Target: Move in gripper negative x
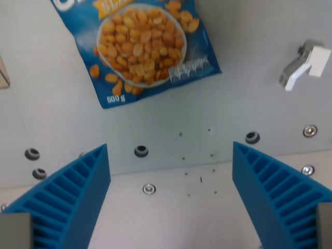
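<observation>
**Open over the grey tabletop, nothing held**

While I hang above the grey tabletop [57,104], it fills the whole wrist view, a seam crossing it below the peanut bag. That blue peanut bag [140,44] lies flat at the top, tilted, its upper edge cut off by the frame; it is my landmark. My gripper [171,194] sits well below the bag, spread wide and holding nothing, with one ribbed blue finger [70,199] low toward the wrist view's left and the other toward its right. A white plastic clip [303,65] rests apart from the bag, toward the wrist view's right. Small bolt holes [141,151] and screw heads dot the surface below the bag.
</observation>
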Available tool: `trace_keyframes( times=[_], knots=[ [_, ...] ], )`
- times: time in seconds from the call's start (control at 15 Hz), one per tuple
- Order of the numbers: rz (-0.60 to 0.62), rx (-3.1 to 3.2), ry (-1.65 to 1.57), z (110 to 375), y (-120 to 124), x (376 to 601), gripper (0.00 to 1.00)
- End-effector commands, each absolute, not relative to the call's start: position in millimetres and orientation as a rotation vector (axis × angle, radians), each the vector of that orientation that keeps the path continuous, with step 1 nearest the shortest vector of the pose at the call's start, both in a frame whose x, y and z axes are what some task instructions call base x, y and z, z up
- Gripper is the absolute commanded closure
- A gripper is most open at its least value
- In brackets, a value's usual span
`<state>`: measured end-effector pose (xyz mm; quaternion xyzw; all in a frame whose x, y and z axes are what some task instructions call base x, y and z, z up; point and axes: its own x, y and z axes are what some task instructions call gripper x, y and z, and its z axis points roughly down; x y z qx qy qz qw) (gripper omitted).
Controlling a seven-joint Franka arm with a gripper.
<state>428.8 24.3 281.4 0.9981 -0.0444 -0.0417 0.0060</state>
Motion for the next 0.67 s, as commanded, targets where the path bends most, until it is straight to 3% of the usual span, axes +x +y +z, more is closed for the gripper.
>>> trace_keyframes(
  times=[0.07,0.67],
  knots=[
    [-0.012,3.133,-0.158,287,28,403,0.0],
    [-0.012,3.133,-0.158,288,33,358,0.0]
  ],
)
